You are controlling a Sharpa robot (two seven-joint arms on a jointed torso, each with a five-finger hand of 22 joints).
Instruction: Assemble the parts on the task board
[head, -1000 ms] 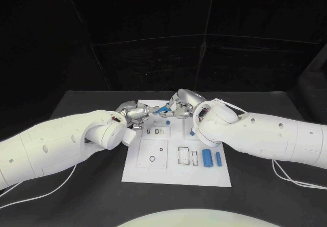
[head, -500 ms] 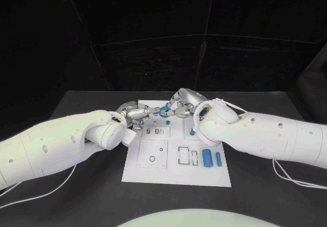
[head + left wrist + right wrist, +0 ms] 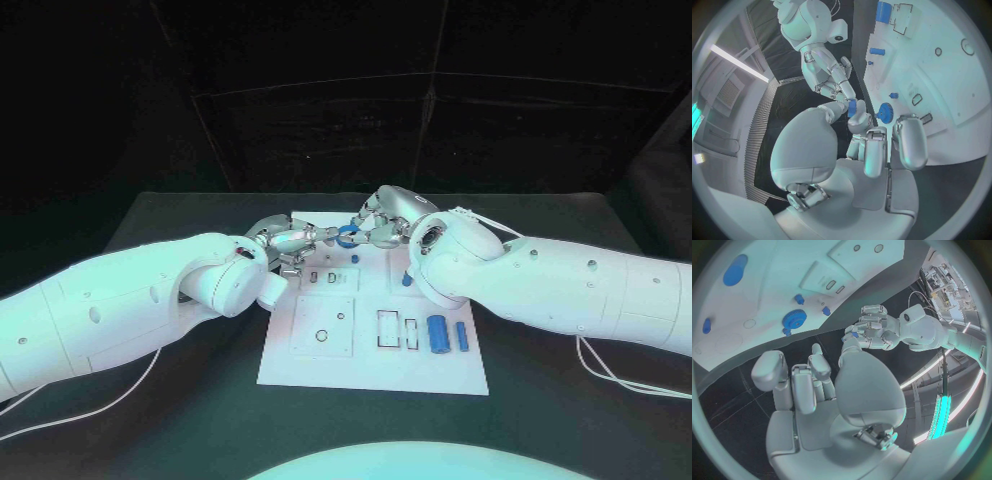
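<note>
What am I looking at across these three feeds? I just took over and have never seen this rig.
It is a robot with two white arms, each ending in a silver hand, at a black table. One feed looks down from its head; the two round ones sit behind each wrist and bend straight edges.

The white task board lies mid-table. On it are small blue parts: two blue cylinders lying near its right edge and a blue gear at the far end.

The left hand and right hand meet above the board's far end, both touching one small blue piece. The left wrist feed shows it between fingertips of both hands; which hand carries it I cannot tell.
</note>
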